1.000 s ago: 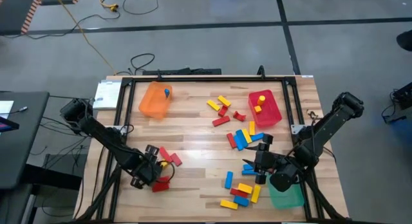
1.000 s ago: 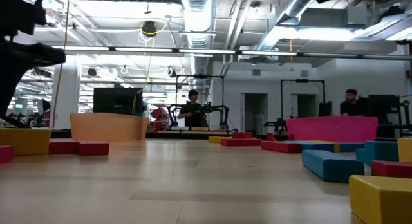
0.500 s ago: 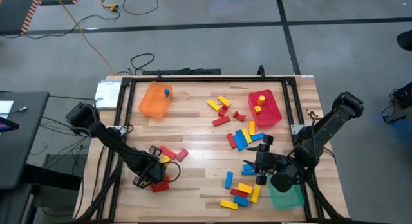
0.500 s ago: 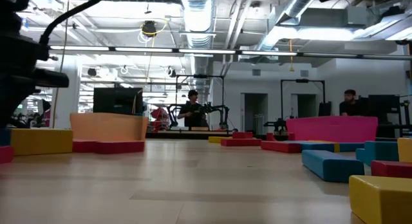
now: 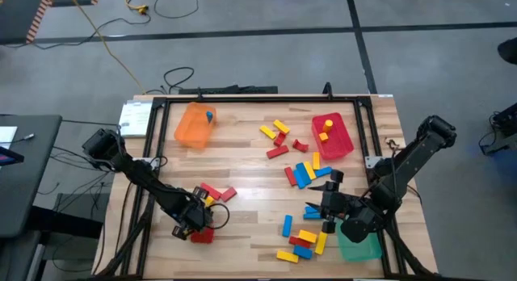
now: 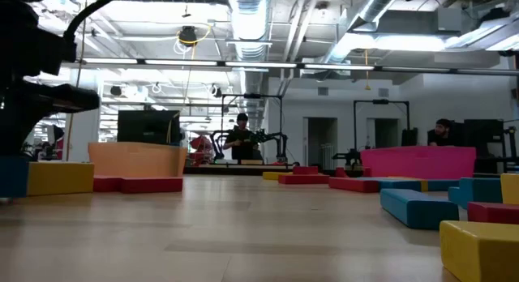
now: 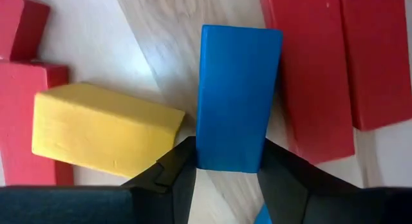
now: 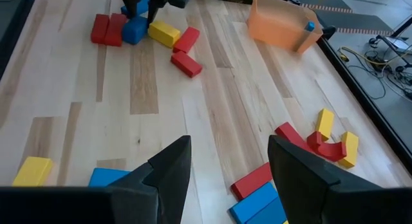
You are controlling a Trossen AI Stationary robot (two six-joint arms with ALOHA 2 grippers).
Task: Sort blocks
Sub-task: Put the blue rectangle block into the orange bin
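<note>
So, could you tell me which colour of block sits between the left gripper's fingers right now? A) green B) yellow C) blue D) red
C: in the left wrist view a blue block stands between the two dark fingers of the left gripper, with a yellow block beside it and red blocks on the other side.

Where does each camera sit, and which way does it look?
High view: above the table, straight down; both arms show.
Low view: at table-top height, level into the room; part of an arm shows.
Left wrist view: on the left arm, close on a blue block between the left pincer's fingers.
Right wrist view: on the right arm, across the table; open right pincer shows.
Shared: orange tray.
</note>
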